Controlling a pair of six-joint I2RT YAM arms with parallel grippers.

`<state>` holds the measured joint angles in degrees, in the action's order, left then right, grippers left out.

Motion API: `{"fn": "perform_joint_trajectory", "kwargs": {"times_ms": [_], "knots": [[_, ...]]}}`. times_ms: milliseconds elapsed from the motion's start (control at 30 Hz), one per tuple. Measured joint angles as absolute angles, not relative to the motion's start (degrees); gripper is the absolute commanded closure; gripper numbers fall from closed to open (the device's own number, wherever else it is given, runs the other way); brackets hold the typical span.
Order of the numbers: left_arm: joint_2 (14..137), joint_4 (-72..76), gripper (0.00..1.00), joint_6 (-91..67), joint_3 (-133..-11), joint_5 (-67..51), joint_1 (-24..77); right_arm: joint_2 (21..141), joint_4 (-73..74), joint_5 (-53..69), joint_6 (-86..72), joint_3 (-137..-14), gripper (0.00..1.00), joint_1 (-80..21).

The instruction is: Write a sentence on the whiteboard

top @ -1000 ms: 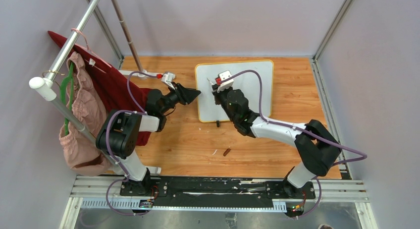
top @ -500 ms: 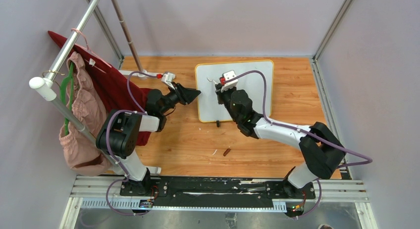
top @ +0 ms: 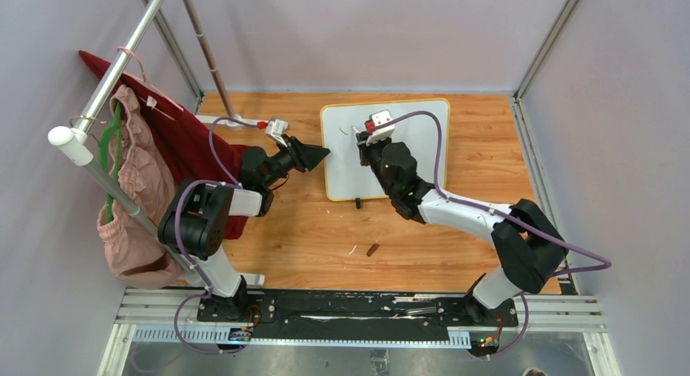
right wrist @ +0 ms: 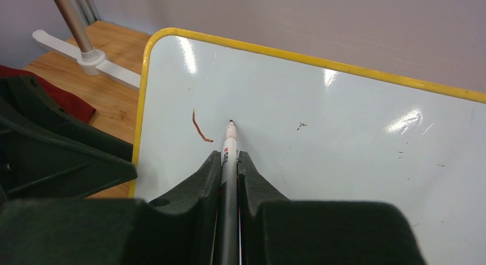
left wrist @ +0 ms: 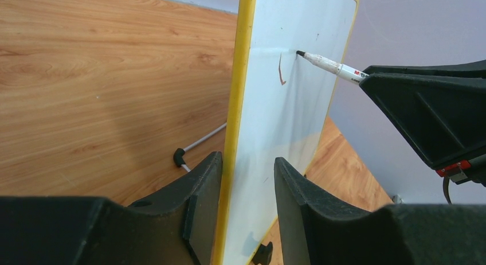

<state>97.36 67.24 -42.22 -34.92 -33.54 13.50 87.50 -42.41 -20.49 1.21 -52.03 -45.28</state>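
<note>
The whiteboard (top: 343,160) lies on the wooden bench (top: 309,221), at the far side near the middle. The sentence (right wrist: 200,129) is only one short red-brown mark near the board's far left corner. The right gripper (right wrist: 229,162) has its jaws pinched almost shut on a marker (right wrist: 230,136). The marker's tip touches the board just beside that mark. The left gripper (left wrist: 247,162) has its jaws part open, squeezing the board's yellow left edge.

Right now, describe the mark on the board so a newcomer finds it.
Find the whiteboard on the wooden table. Near its left yellow edge, just left of the marker, is a short reddish-brown stroke. It is the only drawn line; the rest are tiny specks.
</note>
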Motion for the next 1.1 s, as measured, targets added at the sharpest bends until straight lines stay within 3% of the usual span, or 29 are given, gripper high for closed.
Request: {"fn": "perform_joint_trajectory", "kwargs": {"times_ms": [1100], "knots": [[97.5,67.4,0.59,-42.8,-34.9,-33.5,13.3,87.2,-40.8,-16.5,-4.4,-49.6,1.0,-45.4]]}}
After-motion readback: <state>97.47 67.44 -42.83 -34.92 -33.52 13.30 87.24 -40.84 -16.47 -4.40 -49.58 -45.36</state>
